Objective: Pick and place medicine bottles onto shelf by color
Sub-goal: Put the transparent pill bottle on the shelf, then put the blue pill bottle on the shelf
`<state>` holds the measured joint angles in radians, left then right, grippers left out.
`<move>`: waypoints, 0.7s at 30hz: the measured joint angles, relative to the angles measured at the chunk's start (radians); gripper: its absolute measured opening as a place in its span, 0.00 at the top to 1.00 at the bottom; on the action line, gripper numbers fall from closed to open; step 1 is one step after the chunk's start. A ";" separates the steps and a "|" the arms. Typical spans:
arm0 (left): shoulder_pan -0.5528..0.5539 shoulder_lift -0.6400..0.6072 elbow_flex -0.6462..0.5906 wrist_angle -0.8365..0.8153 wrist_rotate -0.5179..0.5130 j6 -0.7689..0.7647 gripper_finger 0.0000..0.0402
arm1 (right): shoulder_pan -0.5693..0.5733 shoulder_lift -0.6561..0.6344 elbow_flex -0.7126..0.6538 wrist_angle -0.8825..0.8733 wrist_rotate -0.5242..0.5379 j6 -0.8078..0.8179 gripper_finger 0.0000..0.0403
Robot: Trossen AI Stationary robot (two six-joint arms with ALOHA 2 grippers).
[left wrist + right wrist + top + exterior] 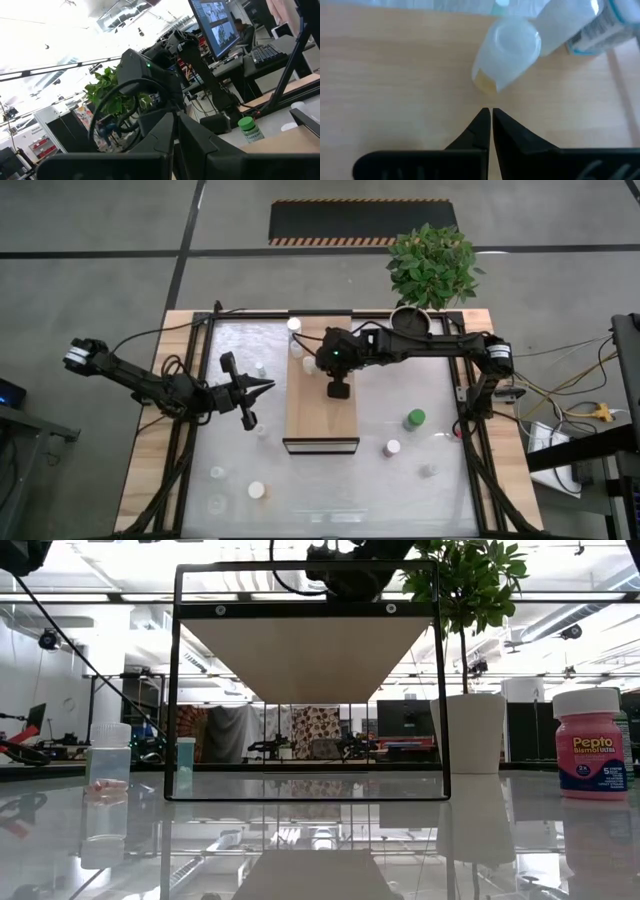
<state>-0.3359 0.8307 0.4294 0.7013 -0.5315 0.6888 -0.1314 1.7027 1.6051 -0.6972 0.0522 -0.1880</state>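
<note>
- While the left arm waits off to the side, the right gripper [338,390] hangs over the shelf [322,420], near the middle of the plank.
- Its two dark fingers [479,131] are pressed together, tip to tip, and they hold nothing.
- Just ahead of those fingertips stands a small white-capped bottle [506,52] on the wood, close but not touching them.
- Right behind that one is another pale bottle, and the two look like they touch.
- From above, these two bottles [302,342] sit at the far end of the shelf, past the right gripper.
- The left gripper [250,393] is out over the shiny table [430,380], well apart from the shelf's side edge.
- Its fingers [165,131] are also pressed together with nothing between them.
- A green-topped bottle [415,419] stands on the table to the other side of the shelf, well apart from the right gripper.
- A white-capped pink bottle [393,448] stands near the green-topped one, closer to the front.
- A tan-topped bottle [257,491] stands at the front of the table, well apart from the left gripper.
- The pink bottle [592,744] shows in the low view, on the table beside the white plant pot [469,732].
</note>
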 joint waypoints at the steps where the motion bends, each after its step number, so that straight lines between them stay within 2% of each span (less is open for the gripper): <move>1: 0.000 0.000 0.000 -0.001 0.000 0.000 0.98 | 0.000 0.000 0.000 0.003 0.000 -0.002 0.97; 7: -0.001 0.000 0.000 0.000 0.000 0.000 0.98 | 0.000 0.009 -0.001 0.129 0.000 -0.022 0.97; 21: -0.001 0.000 -0.001 -0.001 -0.002 0.000 0.98 | 0.000 0.012 0.004 0.092 0.001 -0.022 0.97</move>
<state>-0.3367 0.8307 0.4279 0.7002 -0.5334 0.6884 -0.1314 1.7143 1.6089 -0.6056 0.0532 -0.2097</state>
